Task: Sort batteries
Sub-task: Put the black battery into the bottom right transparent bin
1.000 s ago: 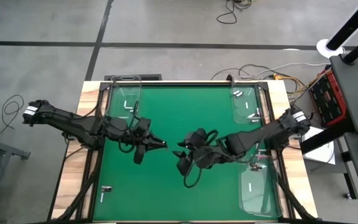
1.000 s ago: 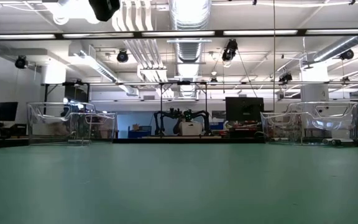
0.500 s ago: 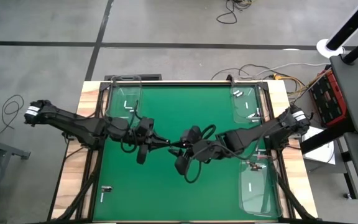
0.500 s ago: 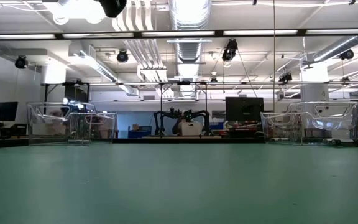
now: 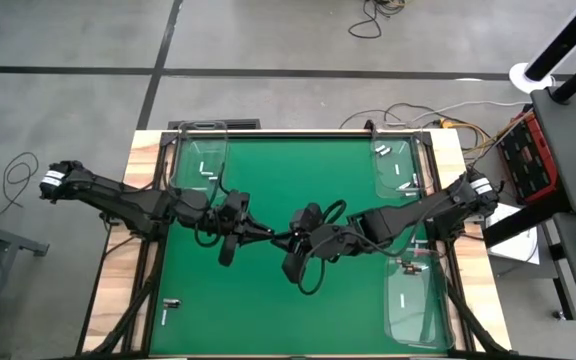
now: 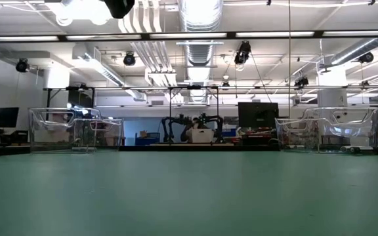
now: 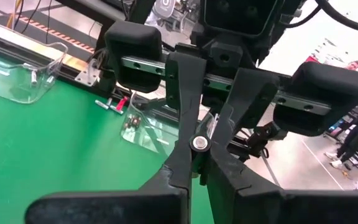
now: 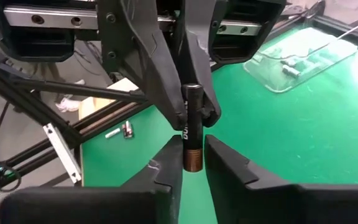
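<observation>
Both claws meet tip to tip over the green mat's (image 5: pixel 268 310) middle, well inside its edges. The left gripper (image 5: pixel 271 236) and right gripper (image 5: pixel 290 239) have one dark battery (image 8: pixel 191 127) between them, held clear above the mat.

Robotics lab in a large industrial hall.
A green-topped table (image 5: pixel 298 310) stands on a grey concrete floor (image 5: pixel 268 40); far behind hang exposed ceiling ducts (image 6: pixel 199 16) and strip lights (image 6: pixel 268 34), above another robot rig (image 6: pixel 192 128) and a dark monitor (image 6: pixel 258 115).
</observation>
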